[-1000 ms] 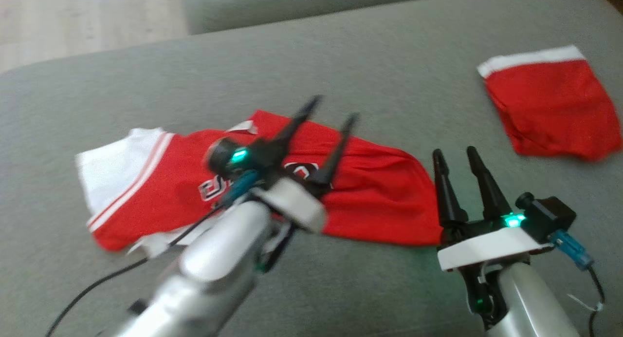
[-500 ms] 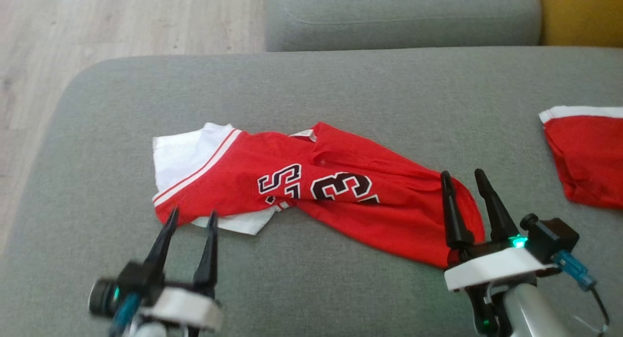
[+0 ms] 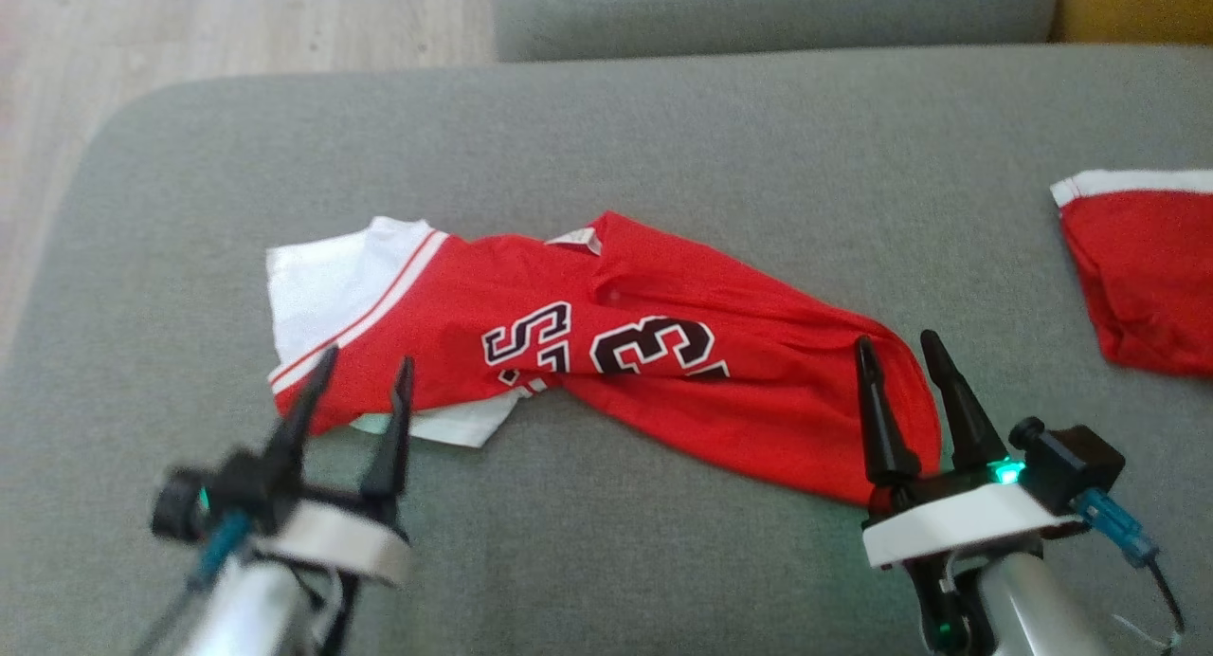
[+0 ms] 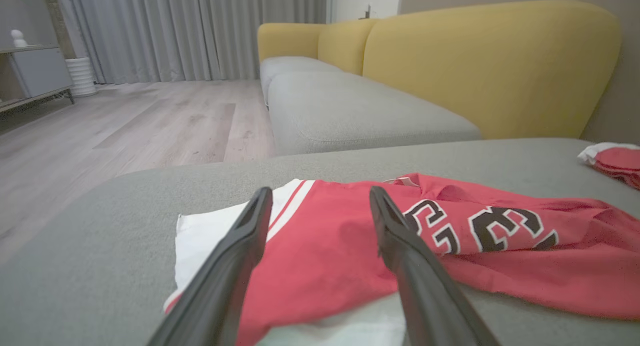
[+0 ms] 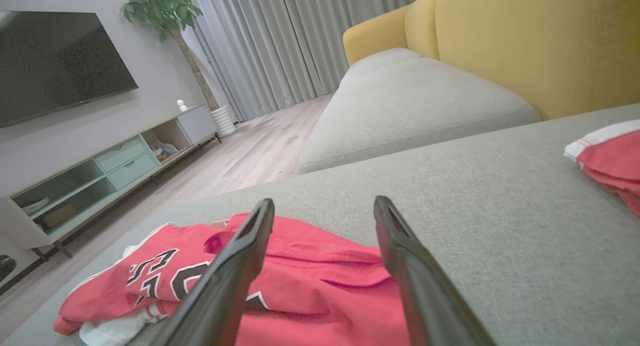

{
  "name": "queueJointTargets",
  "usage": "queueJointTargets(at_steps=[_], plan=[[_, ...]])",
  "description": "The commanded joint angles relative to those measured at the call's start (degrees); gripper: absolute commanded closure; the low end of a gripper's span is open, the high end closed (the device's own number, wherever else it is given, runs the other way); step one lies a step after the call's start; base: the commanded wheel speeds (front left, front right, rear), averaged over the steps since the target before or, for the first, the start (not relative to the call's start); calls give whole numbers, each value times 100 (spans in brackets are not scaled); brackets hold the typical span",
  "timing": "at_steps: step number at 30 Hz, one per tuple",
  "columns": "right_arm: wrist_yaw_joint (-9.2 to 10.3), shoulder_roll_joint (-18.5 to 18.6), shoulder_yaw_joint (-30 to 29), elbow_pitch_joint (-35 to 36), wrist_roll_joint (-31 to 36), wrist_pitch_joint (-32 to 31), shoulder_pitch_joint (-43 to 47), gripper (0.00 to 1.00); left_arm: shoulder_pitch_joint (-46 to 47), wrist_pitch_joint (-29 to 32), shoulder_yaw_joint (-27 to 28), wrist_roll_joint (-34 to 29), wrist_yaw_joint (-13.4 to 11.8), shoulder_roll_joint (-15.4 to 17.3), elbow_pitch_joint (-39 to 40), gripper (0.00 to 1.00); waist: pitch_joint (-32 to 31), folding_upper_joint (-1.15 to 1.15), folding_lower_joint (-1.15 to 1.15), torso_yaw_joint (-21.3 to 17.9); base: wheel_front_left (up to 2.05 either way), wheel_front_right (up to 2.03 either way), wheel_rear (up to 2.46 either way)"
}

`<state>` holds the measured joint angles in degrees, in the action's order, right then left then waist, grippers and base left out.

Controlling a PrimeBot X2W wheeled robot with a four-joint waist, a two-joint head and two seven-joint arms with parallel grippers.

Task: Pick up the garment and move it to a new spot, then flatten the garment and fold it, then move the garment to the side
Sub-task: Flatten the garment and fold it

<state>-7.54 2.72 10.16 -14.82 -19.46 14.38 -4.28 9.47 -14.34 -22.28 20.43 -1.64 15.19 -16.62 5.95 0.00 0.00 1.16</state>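
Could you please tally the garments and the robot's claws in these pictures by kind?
Red-and-white garments: 2, the numbered jersey and the smaller piece to its right.
Claws: 2, the left claw and the right claw, both open.
Total: 4.

Head view: high, looking steeply down on the cushion (image 3: 663, 116). Wrist views: low, close to the cushion, facing the backrest (image 4: 490, 61). All three share the jersey (image 3: 720, 305).

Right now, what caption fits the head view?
Open left hand and open right hand flank a crumpled red jersey on a grey sofa.
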Motion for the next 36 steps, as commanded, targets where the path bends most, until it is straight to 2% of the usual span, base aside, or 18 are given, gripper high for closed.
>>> queueJointTargets(at_steps=[1,6,11,15,19,26,30,31,32,33,36], plan=[[5,16,119,211,58,62,-290,0,532,66,226,-64,86,259,29,0,173,0,0,-105,0,0,0],[5,16,126,277,46,62,-477,0,1701,1037,238,32,596,798,-709,0,577,0,0,-287,0,0,0],[5,16,162,337,5,62,-644,0,2729,2293,149,413,856,1223,-1580,0,957,0,0,-462,0,0,0],[5,16,218,377,-24,62,-769,0,3327,2986,-108,798,906,1494,-2013,0,1231,0,0,-600,0,0,0],[5,16,209,420,-68,62,-881,0,3665,3610,-524,1517,910,1701,-2091,0,1440,0,0,-691,0,0,0],[5,16,239,455,-107,62,-979,0,3932,4583,-1179,2325,912,2114,-2225,0,1629,0,0,-807,0,0,0],[5,16,214,461,-115,62,-1003,0,3944,4961,-1450,2635,912,2230,-2178,0,1653,0,0,-844,0,0,0],[5,16,206,460,-115,62,-1006,0,3949,5055,-1524,2730,912,2266,-2147,19,1655,0,0,-853,0,0,0],[5,16,202,459,-114,62,-1007,0,3959,5098,-1584,2812,912,2307,-2107,73,1657,0,0,-863,0,0,0],[5,16,203,459,-114,62,-1009,0,3982,5071,-1627,2871,912,2343,-2058,100,1660,0,0,-873,0,0,0],[5,16,204,456,-108,62,-1019,0,4132,4609,-1722,2805,912,2442,-1937,100,1657,0,0,-899,0,0,0]])
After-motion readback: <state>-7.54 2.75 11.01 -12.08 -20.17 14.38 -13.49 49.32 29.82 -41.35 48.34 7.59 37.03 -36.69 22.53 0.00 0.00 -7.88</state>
